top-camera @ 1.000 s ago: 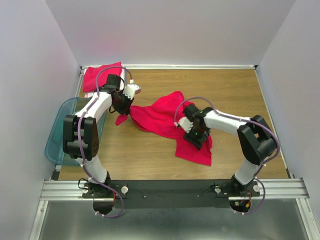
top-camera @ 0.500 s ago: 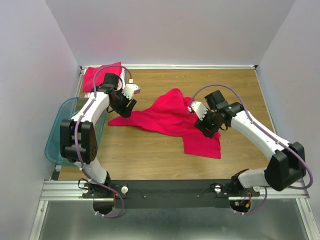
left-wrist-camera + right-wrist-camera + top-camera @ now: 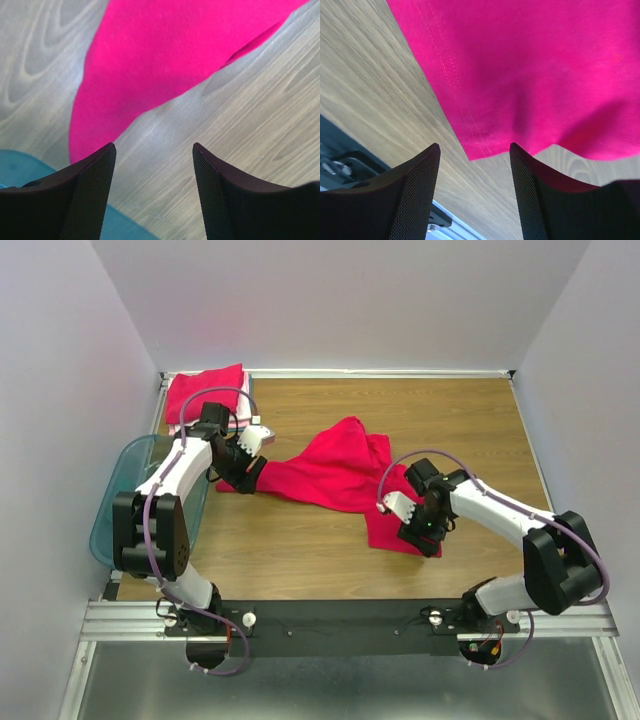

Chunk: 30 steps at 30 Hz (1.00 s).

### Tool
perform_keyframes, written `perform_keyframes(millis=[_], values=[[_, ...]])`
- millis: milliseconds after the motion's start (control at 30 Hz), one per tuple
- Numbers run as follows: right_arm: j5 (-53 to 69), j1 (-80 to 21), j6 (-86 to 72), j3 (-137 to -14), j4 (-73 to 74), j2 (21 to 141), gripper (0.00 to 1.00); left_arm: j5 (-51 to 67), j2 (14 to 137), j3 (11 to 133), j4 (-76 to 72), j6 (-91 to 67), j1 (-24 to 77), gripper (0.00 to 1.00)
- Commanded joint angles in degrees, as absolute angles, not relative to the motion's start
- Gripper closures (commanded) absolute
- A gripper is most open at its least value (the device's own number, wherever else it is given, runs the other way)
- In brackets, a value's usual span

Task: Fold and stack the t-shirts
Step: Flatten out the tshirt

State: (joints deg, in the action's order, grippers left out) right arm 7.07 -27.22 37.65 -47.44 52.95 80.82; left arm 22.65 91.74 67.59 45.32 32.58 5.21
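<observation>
A bright red-pink t-shirt (image 3: 330,475) lies spread unevenly across the middle of the wooden table, bunched at its far end. A stack of folded t-shirts (image 3: 205,395), red-pink on top, sits in the far left corner. My left gripper (image 3: 243,470) is at the spread shirt's left corner; the left wrist view shows it (image 3: 154,150) open over bare wood, the shirt (image 3: 150,65) just beyond its tips. My right gripper (image 3: 427,537) hovers at the shirt's near right corner, open (image 3: 475,147), with the hemmed corner (image 3: 530,65) reaching down between its fingertips, ungripped.
A translucent teal bin (image 3: 120,510) stands on the table's left edge, beside the left arm; its rim shows in the left wrist view (image 3: 20,167). A metal rail (image 3: 340,615) runs along the near edge. Pale walls close in the back and sides.
My left gripper has opened and let go of the shirt's left corner, which now lies flat. My right arm swung right, then toward the near edge, and the shirt lies more spread out.
</observation>
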Motion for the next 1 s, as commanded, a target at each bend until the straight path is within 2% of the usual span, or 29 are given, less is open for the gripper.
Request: perform_keyframes(millis=[0,133,233,300,333,433,467,667,967], values=[[3.96,-28.56,39.46,-44.13,49.85,82.0,0.34,22.68,89.12,65.83,46.41,34.19,3.78,0.28],[1.76,-30.66,38.94,-40.17,45.8,83.23,0.32,17.59,88.77,63.81,45.18,34.45,2.38,0.28],[0.26,-31.81,37.53,-38.33,43.16,83.93,0.39,15.82,88.77,63.11,44.3,34.98,2.37,0.28],[-1.21,-31.99,36.65,-38.32,42.72,84.55,0.52,14.68,89.21,63.11,44.03,36.03,2.37,0.28],[-1.49,-31.99,36.39,-38.23,42.71,84.38,0.63,13.63,89.82,63.37,43.77,37.25,2.37,0.28],[-2.37,-31.99,35.77,-38.32,42.8,83.32,0.81,11.52,90.96,64.42,43.68,40.33,2.37,0.3],[-2.55,-32.08,35.6,-38.32,42.8,82.8,0.99,10.21,91.49,64.6,43.59,42.78,2.37,0.31],[-2.81,-31.99,33.58,-38.76,43.33,79.63,1.0,3.27,95.96,66.97,42.98,46.84,2.55,0.36],[-2.72,-31.99,31.12,-42.1,45.26,76.47,0.99,1.15,101.34,67.41,42.89,49.66,3.34,0.41]])
